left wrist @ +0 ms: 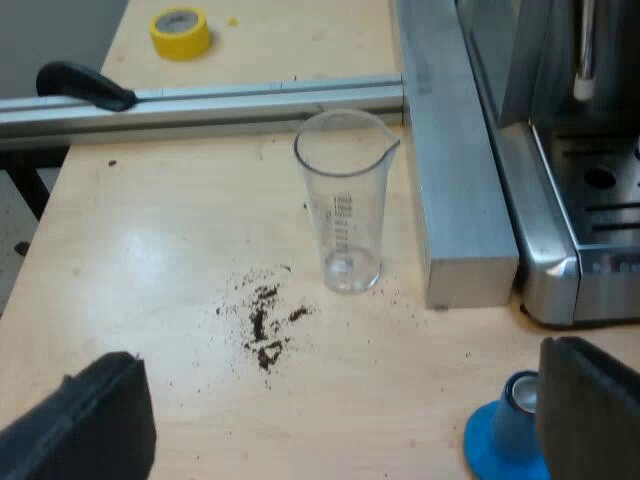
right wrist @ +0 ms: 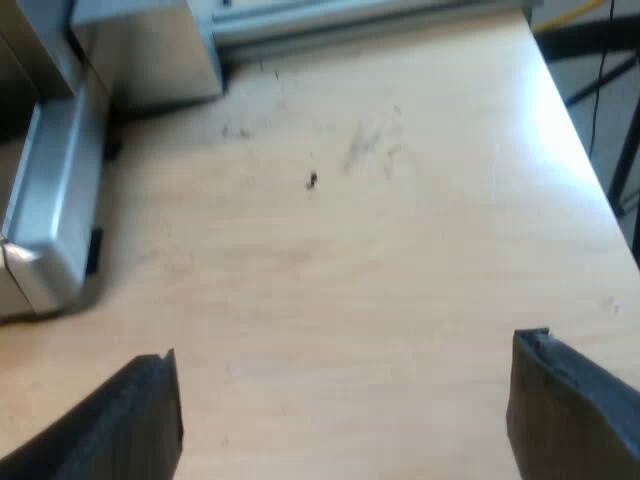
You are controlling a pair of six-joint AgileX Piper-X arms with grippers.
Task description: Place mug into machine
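My left gripper point(left wrist: 340, 425) is open, its fingers wide apart above the wooden table with nothing between them. Beyond it an empty measuring glass point(left wrist: 344, 200) stands upright beside a metal rail. A blue tamper point(left wrist: 503, 436) sits on the table close to one left finger. The espresso machine point(left wrist: 575, 160) shows its steel base and drip tray past the rail. My right gripper point(right wrist: 345, 410) is open too, over bare wood. The machine's steel base corner point(right wrist: 45, 215) lies ahead of one right finger.
Spilled coffee grounds point(left wrist: 262, 325) dot the table near the glass. An aluminium rail point(left wrist: 200, 100) crosses beyond it, with a black lever point(left wrist: 85, 85) on it and a yellow tape roll point(left wrist: 181, 32) farther off. The table edge point(right wrist: 590, 160) runs along one side.
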